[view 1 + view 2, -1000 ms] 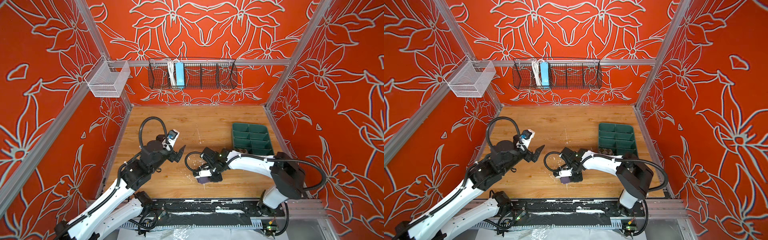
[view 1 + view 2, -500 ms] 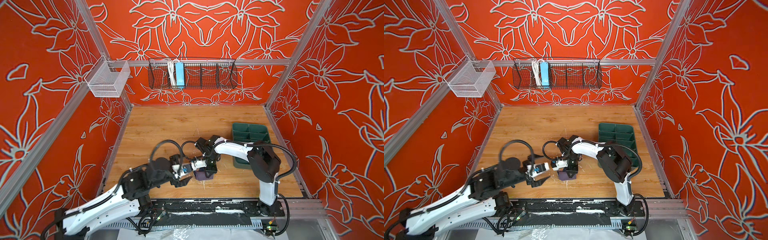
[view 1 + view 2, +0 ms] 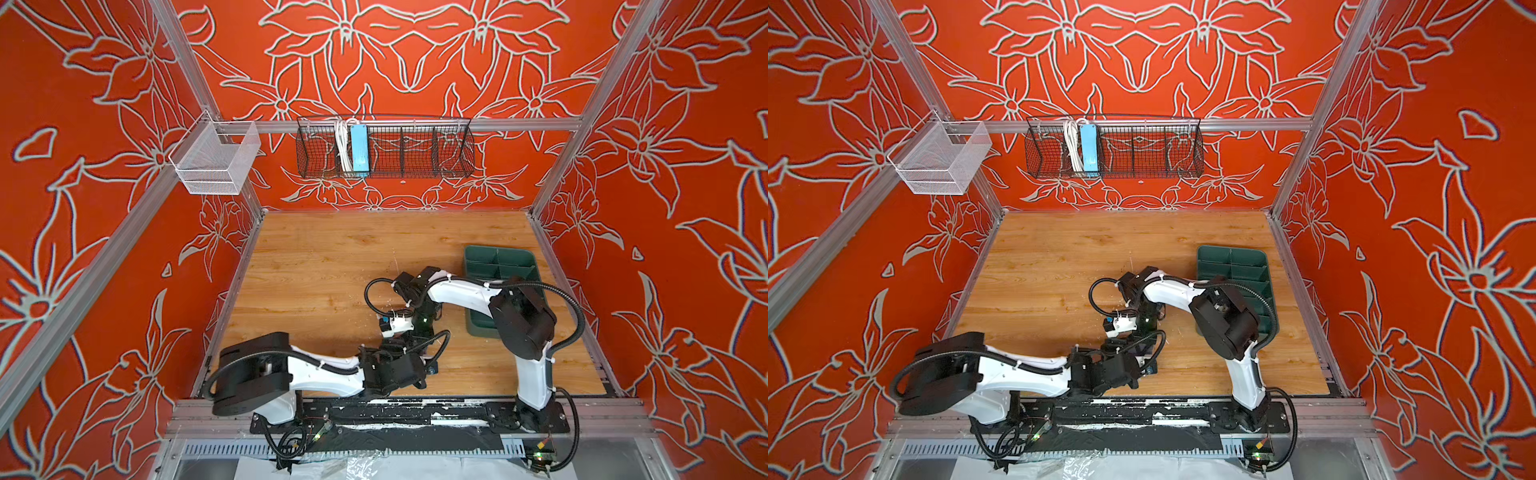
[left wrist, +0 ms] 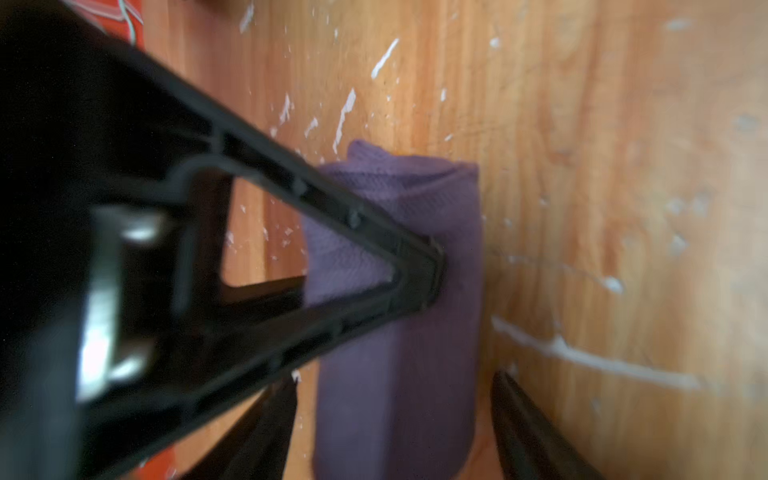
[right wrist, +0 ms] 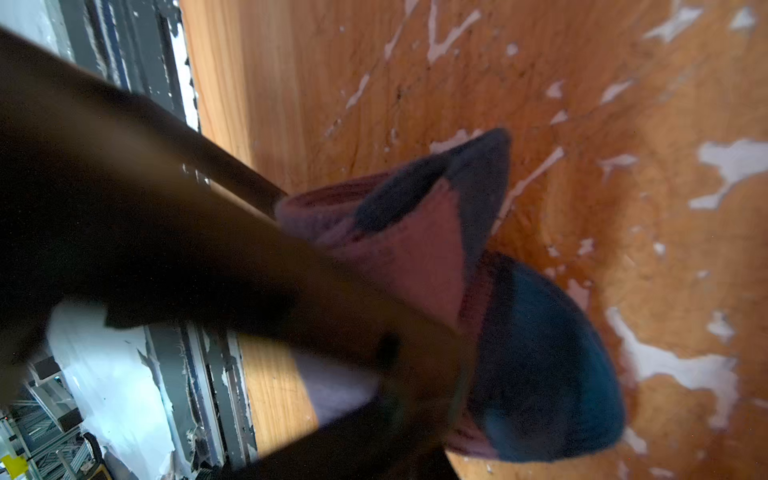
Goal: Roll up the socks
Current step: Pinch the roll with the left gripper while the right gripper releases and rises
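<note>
In the left wrist view the purple sock (image 4: 395, 332) lies as a rolled-up bundle on the wooden table. My left gripper (image 4: 395, 378) straddles the roll, open, with a gap showing on both sides between its fingers (image 4: 274, 424) and the cloth. One finger (image 4: 415, 270) of my right gripper presses into the roll's middle. In the right wrist view the sock (image 5: 415, 249) shows purple cloth and navy patches, and my right gripper (image 5: 436, 374) is shut on it. In both top views the two grippers (image 3: 415, 349) (image 3: 1142, 345) meet at the front centre of the table and hide the socks.
A green compartment tray (image 3: 498, 249) stands at the right of the table, partly behind the right arm. A black wire basket (image 3: 384, 151) and a white mesh basket (image 3: 216, 162) hang on the walls. The table's front edge and a black rail lie just behind the left wrist.
My left arm swung from the table's left side down to the front centre and its jaws narrowed around the roll. The right gripper kept hold of the sock and shifted slightly.
</note>
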Controlling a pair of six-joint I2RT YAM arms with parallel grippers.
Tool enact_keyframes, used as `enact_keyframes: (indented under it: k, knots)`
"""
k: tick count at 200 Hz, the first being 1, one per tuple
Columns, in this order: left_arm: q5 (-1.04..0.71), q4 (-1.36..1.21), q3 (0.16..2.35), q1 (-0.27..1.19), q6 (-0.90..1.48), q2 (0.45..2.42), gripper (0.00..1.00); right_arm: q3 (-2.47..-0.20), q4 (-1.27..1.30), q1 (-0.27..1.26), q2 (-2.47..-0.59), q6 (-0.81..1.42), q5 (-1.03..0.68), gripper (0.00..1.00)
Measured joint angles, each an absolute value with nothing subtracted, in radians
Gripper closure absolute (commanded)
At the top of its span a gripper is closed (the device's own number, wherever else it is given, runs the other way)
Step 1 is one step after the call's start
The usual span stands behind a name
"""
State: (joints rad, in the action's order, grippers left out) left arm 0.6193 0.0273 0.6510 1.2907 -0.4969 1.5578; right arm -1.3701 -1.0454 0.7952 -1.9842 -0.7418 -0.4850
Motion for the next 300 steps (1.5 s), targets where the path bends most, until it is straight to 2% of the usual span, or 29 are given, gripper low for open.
enact_keyframes:
  k: [6, 20, 31, 77, 101, 158, 180, 208, 234, 269, 286, 300]
  knots:
    - [0.633, 0.022, 0.661, 1.291, -0.488, 1.583, 0.65, -1.364, -1.040, 0.793, -1.980, -0.742, -0.487, 1.00]
    - [0.660, 0.015, 0.682, 1.295, -0.479, 1.633, 0.89, -1.348, -1.025, 0.790, -1.963, -0.743, -0.490, 1.00]
    - [0.682, 0.016, 0.698, 1.296, -0.467, 1.662, 1.00, -1.327, -1.006, 0.783, -1.944, -0.743, -0.485, 1.00]
    - [0.635, 0.066, 0.757, 1.272, -0.442, 1.678, 1.00, -1.167, -0.861, 0.740, -1.789, -0.729, -0.457, 0.65]
    - [0.550, 0.133, 0.791, 1.243, -0.434, 1.671, 1.00, -1.077, -0.780, 0.694, -1.644, -0.717, -0.436, 0.57]
    - [0.314, 0.321, 0.911, 1.122, -0.428, 1.673, 1.00, -0.913, -0.534, 0.500, -1.202, -0.582, -0.237, 0.46]
    - [0.176, 0.422, 0.990, 1.051, -0.433, 1.700, 1.00, -0.868, -0.443, 0.481, -1.015, -0.539, -0.162, 0.42]
    - [0.010, 0.573, 1.117, 0.964, -0.447, 1.770, 1.00, -0.826, -0.400, 0.479, -0.764, -0.554, -0.175, 0.40]
    - [-0.161, 0.679, 1.198, 0.878, -0.455, 1.825, 1.00, -0.803, -0.453, 0.482, -0.580, -0.628, -0.275, 0.39]
    - [-0.326, 0.762, 1.267, 0.795, -0.465, 1.885, 1.00, -0.801, -0.610, 0.498, -0.559, -0.777, -0.405, 0.41]
    - [-0.366, 0.792, 1.290, 0.775, -0.468, 1.908, 1.00, -0.800, -0.681, 0.559, -0.625, -0.837, -0.395, 0.40]
    - [-0.384, 0.809, 1.304, 0.767, -0.468, 1.922, 1.00, -0.799, -0.715, 0.664, -0.700, -0.873, -0.319, 0.39]
